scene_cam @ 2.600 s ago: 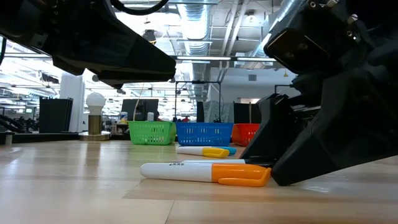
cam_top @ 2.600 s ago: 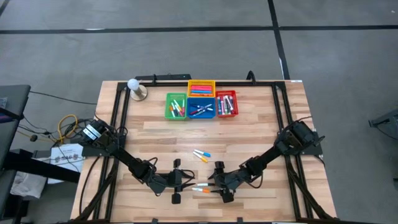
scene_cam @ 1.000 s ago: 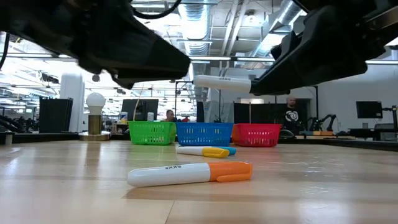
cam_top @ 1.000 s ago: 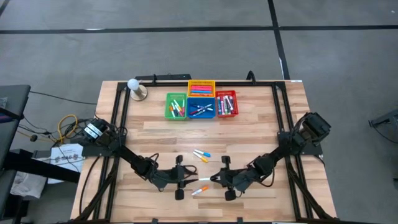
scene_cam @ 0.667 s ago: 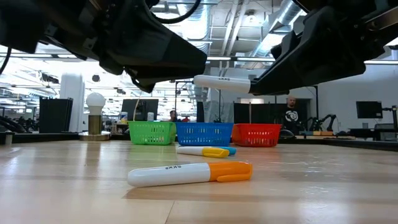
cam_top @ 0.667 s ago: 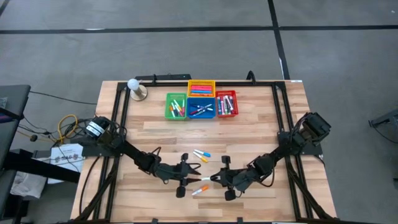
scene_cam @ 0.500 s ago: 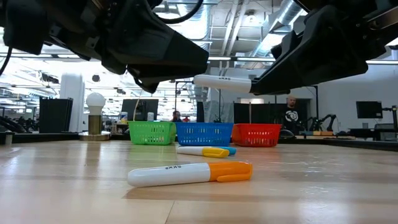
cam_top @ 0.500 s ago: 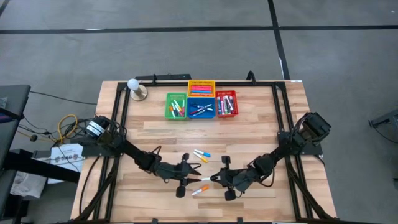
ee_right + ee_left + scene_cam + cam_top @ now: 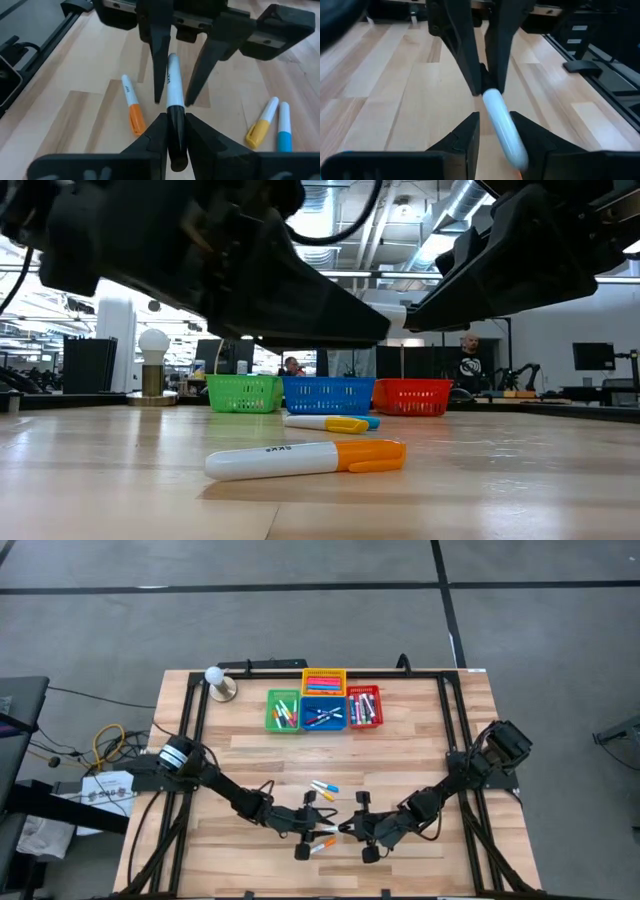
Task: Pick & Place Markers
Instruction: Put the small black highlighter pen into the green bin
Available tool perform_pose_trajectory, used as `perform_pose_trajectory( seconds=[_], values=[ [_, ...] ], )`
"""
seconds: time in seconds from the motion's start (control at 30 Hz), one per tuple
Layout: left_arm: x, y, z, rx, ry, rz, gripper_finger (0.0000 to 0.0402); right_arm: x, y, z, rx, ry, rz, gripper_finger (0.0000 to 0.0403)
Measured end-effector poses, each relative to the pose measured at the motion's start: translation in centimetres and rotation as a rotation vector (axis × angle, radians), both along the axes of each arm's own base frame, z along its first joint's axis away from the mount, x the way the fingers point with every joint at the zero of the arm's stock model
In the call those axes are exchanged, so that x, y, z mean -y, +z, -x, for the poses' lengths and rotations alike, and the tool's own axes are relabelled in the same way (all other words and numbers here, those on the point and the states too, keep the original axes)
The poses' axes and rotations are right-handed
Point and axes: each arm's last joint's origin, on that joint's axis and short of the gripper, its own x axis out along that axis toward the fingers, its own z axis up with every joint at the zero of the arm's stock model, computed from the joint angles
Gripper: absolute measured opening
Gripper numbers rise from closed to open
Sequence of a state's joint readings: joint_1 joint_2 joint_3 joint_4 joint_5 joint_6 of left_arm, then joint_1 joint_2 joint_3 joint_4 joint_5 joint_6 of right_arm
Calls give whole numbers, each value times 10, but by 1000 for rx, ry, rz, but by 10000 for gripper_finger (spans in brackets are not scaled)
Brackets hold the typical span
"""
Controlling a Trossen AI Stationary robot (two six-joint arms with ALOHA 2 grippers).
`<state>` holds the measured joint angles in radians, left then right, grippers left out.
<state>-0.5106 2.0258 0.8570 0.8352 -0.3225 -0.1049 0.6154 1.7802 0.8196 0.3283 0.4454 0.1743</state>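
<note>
Handover is why my right gripper (image 9: 172,131) pinches the black-capped marker (image 9: 172,95) level at lower centre, barrel between my left gripper's (image 9: 494,131) spread fingers.

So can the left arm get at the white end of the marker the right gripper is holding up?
Probably yes: the left gripper has its open fingers either side of the black-capped marker, which the right gripper holds shut above the table, nothing between them.
</note>
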Motion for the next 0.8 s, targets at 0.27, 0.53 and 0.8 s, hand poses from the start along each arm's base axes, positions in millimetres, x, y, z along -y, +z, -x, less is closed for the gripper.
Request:
perform_pose_trajectory(
  seconds=[0.27,0.53,0.8],
  values=[
    [-5,0,-3,0,25,5,104,-1,0,1,0,0,11,46],
    [-5,0,-3,0,23,6,97,-1,0,1,-1,4,13,50],
    [-4,-1,-2,-7,-4,-9,32,0,0,0,-3,3,8,51]
  ],
)
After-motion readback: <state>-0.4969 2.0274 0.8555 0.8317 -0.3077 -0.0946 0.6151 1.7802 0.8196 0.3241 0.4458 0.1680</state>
